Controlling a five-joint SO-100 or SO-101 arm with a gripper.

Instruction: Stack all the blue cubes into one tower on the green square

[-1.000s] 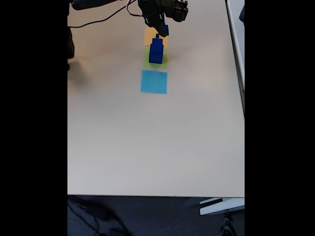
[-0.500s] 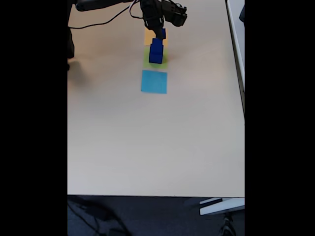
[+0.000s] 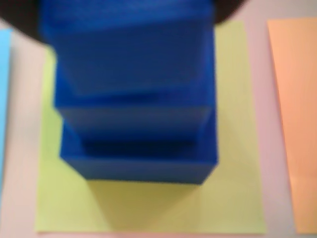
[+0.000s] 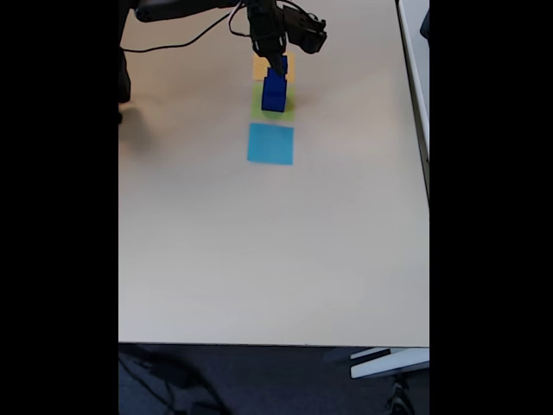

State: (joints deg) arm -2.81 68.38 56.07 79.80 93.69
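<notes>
The tower of dark blue cubes stands on the green square near the table's far edge. In the wrist view I look down on the stepped stack: a wide base cube, a smaller cube on it, and a blurred blue cube close to the camera on top. The green square shows all around the base. My gripper hangs right over the tower's top, shut on that uppermost blue cube. I cannot tell whether the held cube touches the stack.
An orange square lies just beyond the green one, partly under the arm. A light-blue square lies on the near side. A black cable runs at the far left. The table's right edge borders a white surface.
The gripper has lowered the small blue cube a little above the tower and moved it slightly sideways.
</notes>
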